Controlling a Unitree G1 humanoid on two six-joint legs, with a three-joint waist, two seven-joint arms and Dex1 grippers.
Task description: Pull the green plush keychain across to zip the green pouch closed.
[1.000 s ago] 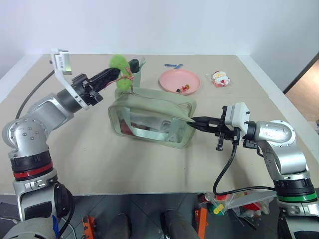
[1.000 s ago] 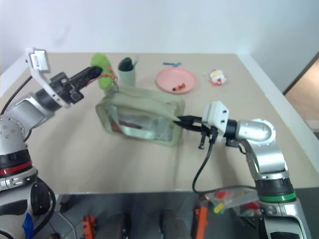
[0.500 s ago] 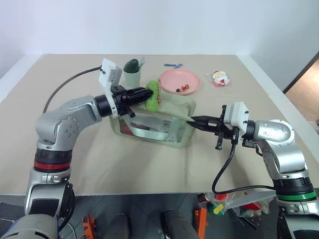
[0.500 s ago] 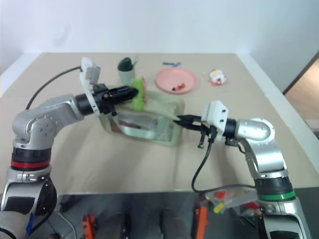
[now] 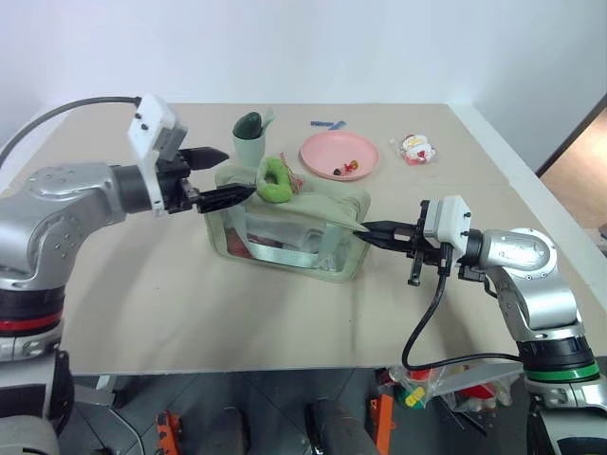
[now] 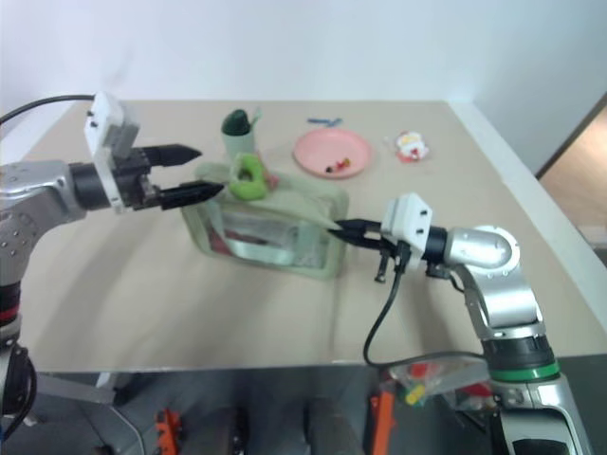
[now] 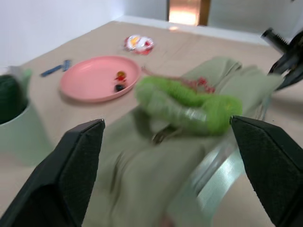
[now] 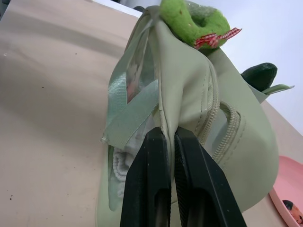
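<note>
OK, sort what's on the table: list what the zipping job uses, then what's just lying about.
Part of the job:
- green plush keychain, lying on top of the pouch
- green pouch
- left gripper, open beside the keychain
- right gripper, shut on the pouch's end

Lying about:
- pink plate
- sage-green cup
- red-and-white toy figure
- small blue item

pink plate (image 5: 339, 154) | sage cup (image 5: 250, 143) | toy figure (image 5: 415, 149), possibly wrapped

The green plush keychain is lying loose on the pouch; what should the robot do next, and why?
Probably close the open left tool onto the green pouch's left end. The green plush keychain rests on the green pouch ungripped, while the right tool pinches the pouch's end.
</note>
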